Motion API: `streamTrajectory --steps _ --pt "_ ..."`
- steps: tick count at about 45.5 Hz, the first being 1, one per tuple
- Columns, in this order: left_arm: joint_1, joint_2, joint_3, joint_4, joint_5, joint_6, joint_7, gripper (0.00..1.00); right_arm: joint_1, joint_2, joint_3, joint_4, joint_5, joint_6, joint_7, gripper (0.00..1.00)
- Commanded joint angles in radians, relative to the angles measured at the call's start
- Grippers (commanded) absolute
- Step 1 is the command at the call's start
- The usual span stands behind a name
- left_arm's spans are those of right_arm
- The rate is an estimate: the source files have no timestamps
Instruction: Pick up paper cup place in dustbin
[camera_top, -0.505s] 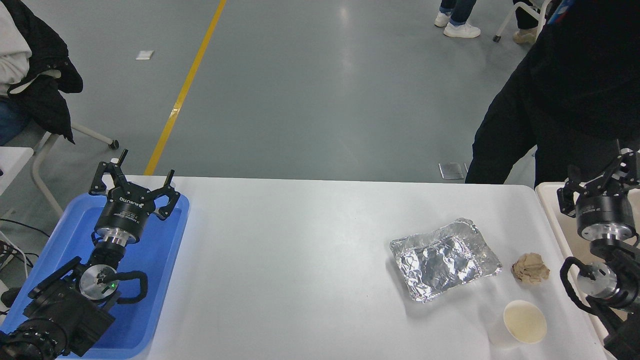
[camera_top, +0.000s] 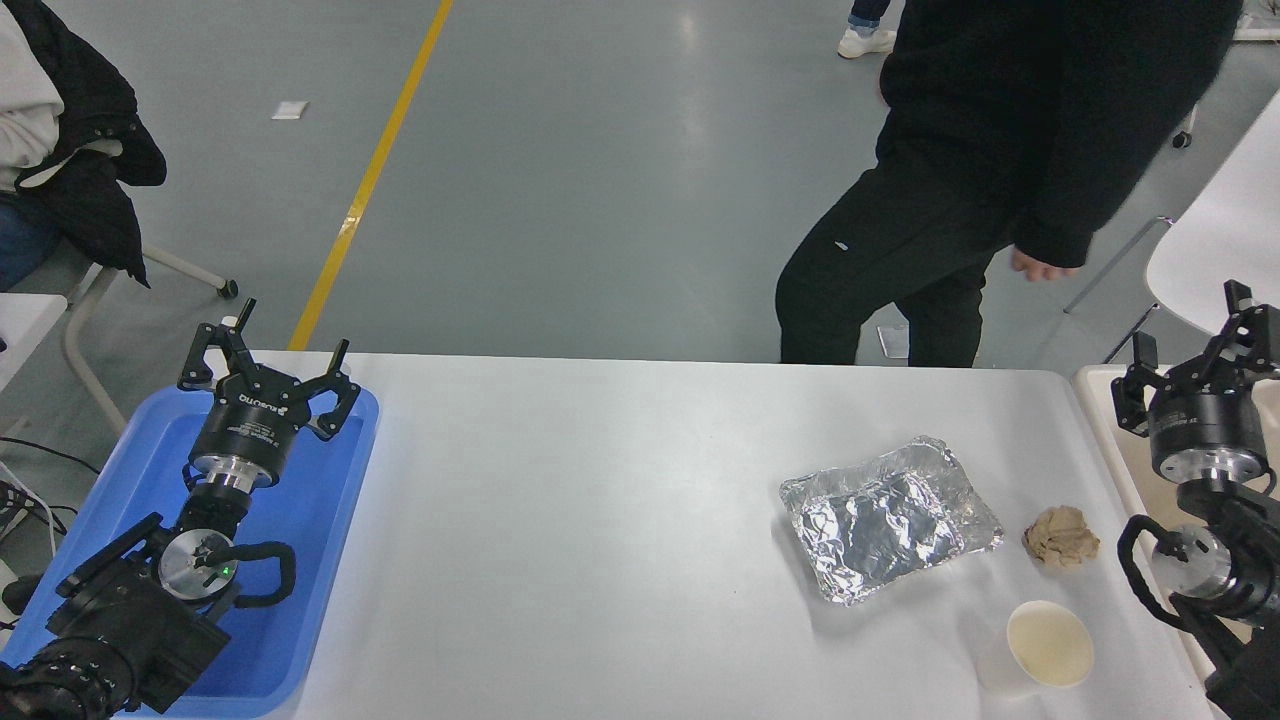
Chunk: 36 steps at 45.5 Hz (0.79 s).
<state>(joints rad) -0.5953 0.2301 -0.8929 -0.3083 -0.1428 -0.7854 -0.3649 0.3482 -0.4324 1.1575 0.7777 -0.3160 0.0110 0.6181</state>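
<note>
The paper cup (camera_top: 1040, 648) stands upright near the table's front right corner, white with a cream inside. Only a strip of the beige dustbin (camera_top: 1098, 425) shows at the right edge, just past the table. My right gripper (camera_top: 1192, 350) hangs open over the dustbin, well behind and to the right of the cup, holding nothing. My left gripper (camera_top: 268, 362) is parked open above the blue tray (camera_top: 330, 560) at the lower left.
A crinkled silver foil tray (camera_top: 890, 518) lies behind and left of the cup. A crumpled brown paper ball (camera_top: 1061, 536) sits between the foil tray and the dustbin. A person in black (camera_top: 990, 160) stands at the table's far right side.
The person in black has stepped left along the far side. Both arms and the table's objects stay where they were.
</note>
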Motion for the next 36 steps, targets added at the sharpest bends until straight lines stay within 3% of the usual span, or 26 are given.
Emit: streamTrajectory --steps 1,36 --pt "0.0 0.0 0.0 0.0 0.0 0.0 0.0 1.0 0.011 0.011 -0.002 0.003 0.0 0.0 -0.001 1.0" --pt "0.0 0.0 0.0 0.0 0.0 0.0 0.0 1.0 0.057 0.023 -0.074 0.002 0.0 0.003 -0.001 1.0"
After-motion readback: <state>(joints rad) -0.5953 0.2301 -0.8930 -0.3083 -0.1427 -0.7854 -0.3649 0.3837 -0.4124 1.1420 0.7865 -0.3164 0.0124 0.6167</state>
